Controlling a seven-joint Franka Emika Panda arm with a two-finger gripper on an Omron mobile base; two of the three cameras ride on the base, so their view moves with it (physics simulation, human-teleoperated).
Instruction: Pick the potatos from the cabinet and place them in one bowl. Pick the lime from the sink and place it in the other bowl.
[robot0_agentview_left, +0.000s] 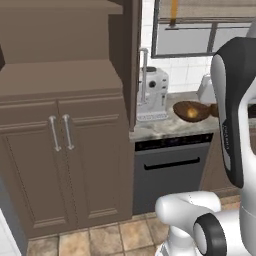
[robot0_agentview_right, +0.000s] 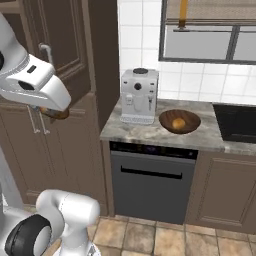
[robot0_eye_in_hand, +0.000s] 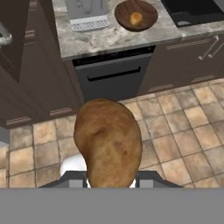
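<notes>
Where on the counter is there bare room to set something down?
Bare counter runs in front of the coffee machine and bowl, and between bowl and sink. The bowl already holds a potato, with room left around it.

The potato (robot0_eye_in_hand: 109, 144) was mottled golden-brown with darker patches; a second potato (robot0_agentview_right: 178, 123), far off in the bowl, was paler golden-yellow. The wooden bowl (robot0_agentview_right: 190, 125) was dark brown. The counter (robot0_agentview_right: 140, 132) was speckled grey-and-beige stone. The coffee machine (robot0_agentview_right: 139, 96) was white-grey with dark knobs. The cabinet (robot0_agentview_right: 65, 45) was dark brown, its handle (robot0_agentview_right: 46, 50) grey. The dishwasher (robot0_agentview_right: 150, 182) was charcoal. The floor (robot0_eye_in_hand: 183, 131) had tan tiles with darker grout. The sink (robot0_agentview_right: 236, 122) was black.
</notes>
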